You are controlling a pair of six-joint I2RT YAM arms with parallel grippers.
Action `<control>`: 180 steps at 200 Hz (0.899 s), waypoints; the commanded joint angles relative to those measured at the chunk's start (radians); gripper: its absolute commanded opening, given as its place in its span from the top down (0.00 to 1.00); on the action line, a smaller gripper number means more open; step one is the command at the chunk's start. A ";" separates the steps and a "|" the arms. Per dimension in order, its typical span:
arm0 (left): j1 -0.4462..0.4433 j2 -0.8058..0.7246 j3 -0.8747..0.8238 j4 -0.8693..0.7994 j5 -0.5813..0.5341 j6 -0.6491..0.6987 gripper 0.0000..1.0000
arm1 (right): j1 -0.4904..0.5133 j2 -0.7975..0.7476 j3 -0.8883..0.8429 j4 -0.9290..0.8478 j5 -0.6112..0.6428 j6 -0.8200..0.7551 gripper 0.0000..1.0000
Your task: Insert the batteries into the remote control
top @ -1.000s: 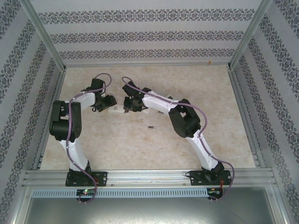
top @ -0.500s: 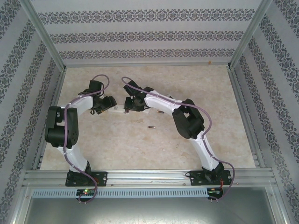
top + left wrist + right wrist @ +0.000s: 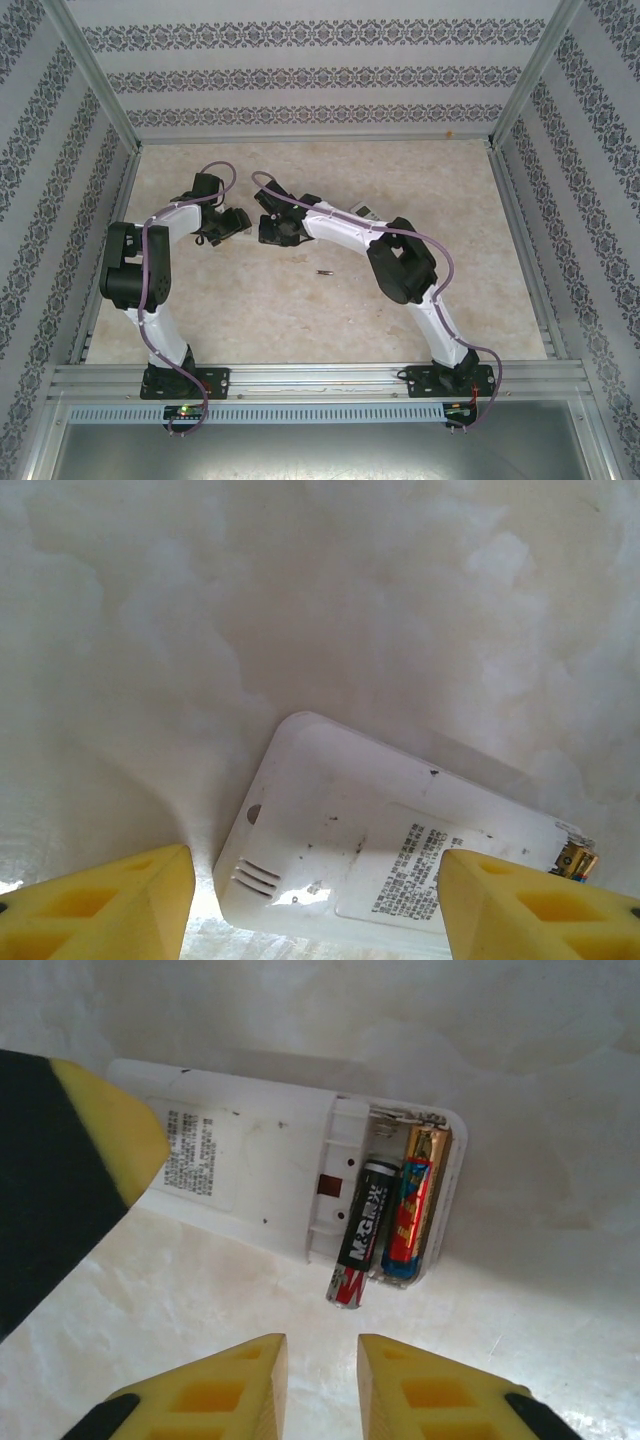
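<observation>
Top external: marbled tabletop [image 3: 270,310], patterned walls [image 3: 320,75]

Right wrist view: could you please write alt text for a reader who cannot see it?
A white remote lies back-up on a pale marbled table, its battery compartment open: one gold battery sits seated, while a black battery lies skewed, its near end poking out past the edge. The yellow-tipped right pincer hovers at the frame's bottom, narrowly parted and empty.

The remote control [image 3: 250,1170] is white. The black battery [image 3: 360,1230] has white lettering and a red end; the second battery [image 3: 412,1200] is gold, red and blue. The table [image 3: 300,320] is cream marble-patterned, the walls [image 3: 320,75] banded with grey florals.
</observation>
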 commanded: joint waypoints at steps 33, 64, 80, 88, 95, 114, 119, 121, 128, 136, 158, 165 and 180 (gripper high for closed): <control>0.000 0.006 0.010 -0.011 0.011 0.010 0.34 | 0.000 0.062 0.069 -0.030 0.023 0.014 0.77; 0.000 0.003 0.007 -0.013 0.009 0.010 0.34 | 0.000 0.082 0.092 -0.044 0.043 0.008 0.78; -0.001 0.000 0.008 -0.013 0.009 0.010 0.34 | -0.002 0.087 0.096 -0.051 0.054 0.007 0.80; 0.000 -0.001 0.007 -0.013 0.007 0.010 0.34 | -0.002 0.087 0.096 -0.053 0.060 0.006 0.81; 0.000 -0.003 0.007 -0.012 0.008 0.008 0.34 | -0.001 0.088 0.096 -0.054 0.065 0.005 0.81; 0.000 -0.003 0.009 -0.012 0.011 0.005 0.34 | -0.001 0.094 0.099 -0.057 0.076 -0.001 0.82; 0.000 -0.003 0.010 -0.011 0.010 0.006 0.34 | -0.002 0.096 0.101 -0.058 0.079 -0.002 0.82; 0.000 -0.003 0.011 -0.011 0.010 0.005 0.34 | -0.001 0.097 0.102 -0.060 0.080 -0.003 0.82; 0.000 -0.004 0.011 -0.012 0.010 0.005 0.34 | -0.003 0.100 0.106 -0.065 0.084 -0.005 0.82; 0.000 -0.004 0.010 -0.011 0.010 0.005 0.34 | -0.004 0.105 0.111 -0.071 0.084 -0.008 0.82; 0.000 -0.006 0.007 -0.011 0.010 0.007 0.34 | -0.008 0.117 0.127 -0.090 0.071 -0.014 0.80; 0.000 -0.004 0.007 -0.010 0.011 0.006 0.34 | -0.006 0.120 0.130 -0.087 0.067 -0.016 0.79; 0.000 -0.003 0.005 -0.010 0.011 0.006 0.34 | -0.006 0.130 0.139 -0.089 0.064 -0.019 0.78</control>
